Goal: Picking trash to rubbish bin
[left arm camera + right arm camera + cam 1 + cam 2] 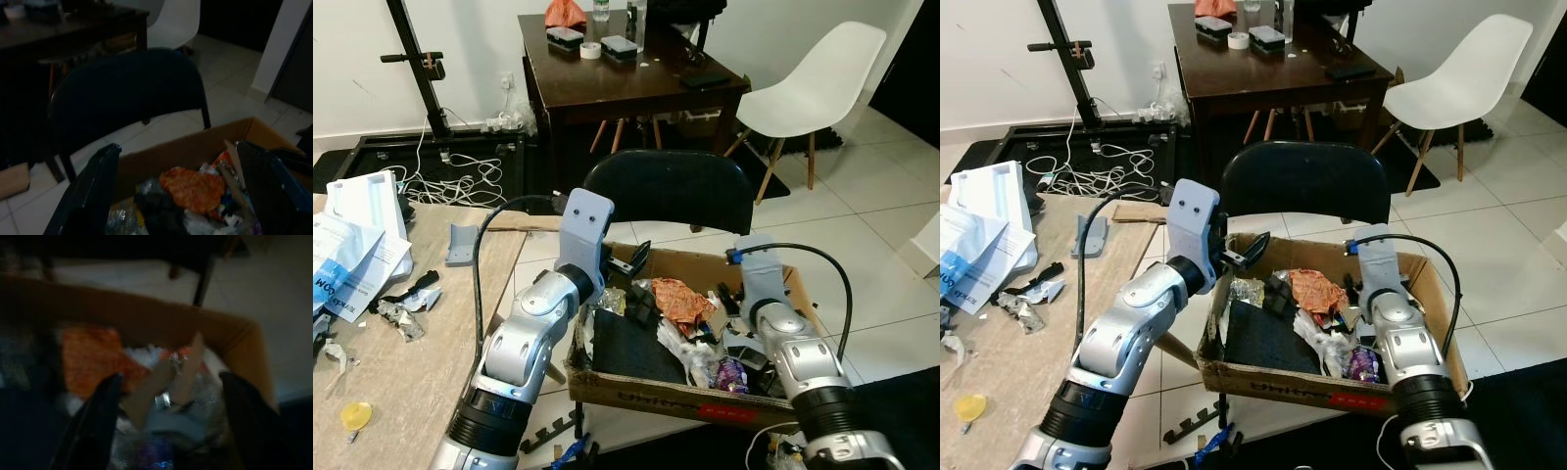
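- The right gripper hangs low inside the cardboard box, its two black fingers spread apart with nothing between them, just above a heap of clear plastic and foil wrappers.
- The left gripper is held at the box's far-left corner, above the rim; its fingers stand wide apart and empty, pointing over the rubbish toward the black chair.
- The box, serving as the rubbish bin, sits on the black chair's seat between the two silver arms; a flat black sheet lies in its left half and a crumpled orange wrapper rests near the middle, against the far wall.
- To the robot's left, a pale stone-look table carries more litter: a torn blue-and-white packet, scraps of crumpled foil, a small black piece, a yellow disc near the front edge and a grey holder at the far edge.
- Just behind the box stands the black chair's backrest, its front facing the robot.
- Farther off, a dark wooden table holds a roll of tape and several small containers; a white chair stands to its right, and loose white cables lie on the floor beside a black stand to its left.
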